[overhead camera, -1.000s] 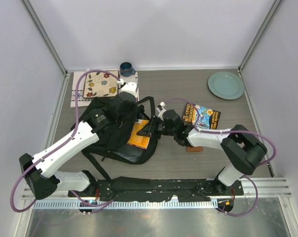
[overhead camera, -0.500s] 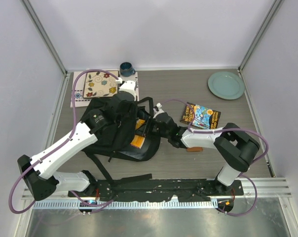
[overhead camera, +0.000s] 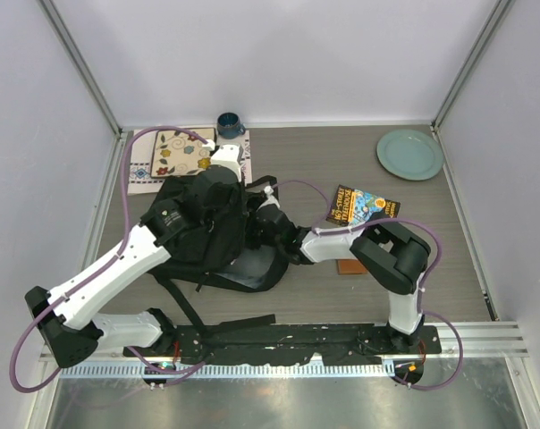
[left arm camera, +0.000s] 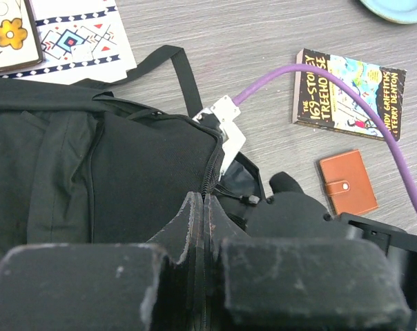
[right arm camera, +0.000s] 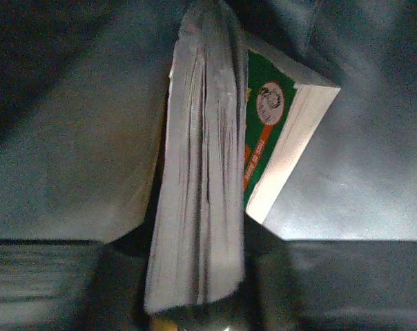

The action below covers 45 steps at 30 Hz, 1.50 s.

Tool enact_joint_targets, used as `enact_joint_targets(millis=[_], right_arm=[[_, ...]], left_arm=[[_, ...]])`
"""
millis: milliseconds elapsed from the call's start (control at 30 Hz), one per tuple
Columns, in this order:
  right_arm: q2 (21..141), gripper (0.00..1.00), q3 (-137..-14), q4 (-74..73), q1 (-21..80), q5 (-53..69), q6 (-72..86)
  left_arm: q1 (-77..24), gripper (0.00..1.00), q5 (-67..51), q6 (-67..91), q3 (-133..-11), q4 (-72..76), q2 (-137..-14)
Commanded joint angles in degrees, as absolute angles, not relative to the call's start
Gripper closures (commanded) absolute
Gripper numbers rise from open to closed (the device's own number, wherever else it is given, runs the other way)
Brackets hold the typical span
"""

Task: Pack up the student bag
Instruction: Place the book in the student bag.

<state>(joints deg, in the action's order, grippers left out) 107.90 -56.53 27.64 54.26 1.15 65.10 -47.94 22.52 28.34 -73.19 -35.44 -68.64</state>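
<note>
Black fabric closed round the right gripper, which was letting go of a book inside the bag. Page edges faced the wrist camera, and the book's long axis ran straight ahead from the jaws, deeper into the bag. A second book, green-covered, lay just right of it, apparently touching.

The bag sat left of centre on the table, its mouth turned toward the right arm, so that arm was the nearer one to the pocket. The left gripper was pressed together on the bag's zip edge, seemingly holding the mouth up. The release probably needed only a short push along that same axis.

Right of the bag lay a wallet, then a third book. Beyond were a tray, a mug and a plate.
</note>
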Motion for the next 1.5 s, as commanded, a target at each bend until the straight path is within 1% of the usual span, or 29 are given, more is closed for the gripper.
enact_joint_targets(millis=[0,33,67,167,233,467,567,633,700,733,800,833,933,967,1033,1133,1200,1267,1367,1400,1467], right_arm=[[109.16,0.59,-56.89,29.44,53.00,3.86,66.10],[107.77,0.52,-55.56,29.44,52.56,4.22,65.92],[106.71,0.39,-54.15,29.44,52.38,4.31,65.22],[102.94,0.26,-50.98,25.24,52.21,4.22,63.38],[101.08,0.24,-49.49,21.98,52.21,3.78,62.49],[93.87,0.23,-45.09,19.42,52.29,2.29,62.49],[93.43,0.27,-45.35,18.37,52.29,2.90,62.84],[94.74,0.32,-45.53,19.25,52.30,4.21,63.37],[96.06,0.34,-47.02,19.42,52.29,4.83,63.54],[97.46,0.37,-47.80,19.25,52.38,5.18,63.54],[99.13,0.40,-50.53,19.33,52.29,5.80,63.02],[100.79,0.46,-51.58,19.34,52.38,5.89,62.84],[104.92,0.55,-56.76,19.69,52.29,6.15,61.44],[106.07,0.56,-60.26,19.17,52.21,6.33,60.57],[108.27,0.60,-63.35,18.19,52.29,6.50,60.03],[111.44,0.59,-67.32,18.54,52.30,5.89,59.50],[113.29,0.54,-69.60,17.50,52.29,5.80,59.33],[114.34,0.52,-70.48,17.31,52.30,5.97,59.67],[115.14,0.47,-69.01,18.54,52.38,7.30,60.21],[113.57,0.44,-67.95,18.63,52.47,6.69,59.86],[111.11,0.40,-63.75,19.59,52.56,4.23,58.63]], left_arm=[[-48.08,1.00,22.94,29.27,-75.23,-30.67,-66.62],[-48.08,1.00,23.11,29.27,-75.23,-30.85,-66.53],[-48.08,1.00,23.29,29.27,-74.80,-30.85,-66.36],[-48.08,1.00,23.82,29.44,-73.66,-30.32,-65.74],[-48.08,1.00,24.78,29.62,-73.56,-30.15,-65.48],[-48.08,1.00,24.79,29.44,-73.30,-29.62,-65.57],[-48.08,1.00,24.17,29.62,-73.30,-29.44,-65.74],[-48.08,1.00,23.91,29.71,-73.21,-29.44,-65.83],[-48.08,1.00,23.91,29.88,-73.04,-29.35,-65.66],[-48.16,1.00,23.82,29.88,-73.04,-29.27,-65.74],[-48.08,1.00,23.73,29.88,-73.04,-29.00,-65.57],[-47.99,1.00,23.73,29.97,-72.95,-29.09,-65.65],[-48.08,1.00,23.38,30.14,-72.86,-28.92,-65.83],[-47.99,1.00,23.29,30.15,-72.77,-28.65,-65.83],[-48.08,1.00,22.77,30.23,-72.77,-28.48,-66.18],[-47.99,1.00,22.33,30.32,-72.77,-28.30,-66.62],[-47.99,1.00,22.15,30.32,-72.77,-28.13,-66.62],[-47.99,1.00,22.15,30.41,-72.51,-27.78,-66.80],[-47.99,1.00,22.06,30.32,-72.33,-27.68,-67.15],[-48.08,1.00,22.06,30.32,-72.42,-27.77,-67.15],[-48.08,1.00,22.24,30.32,-72.42,-27.77,-67.15]])
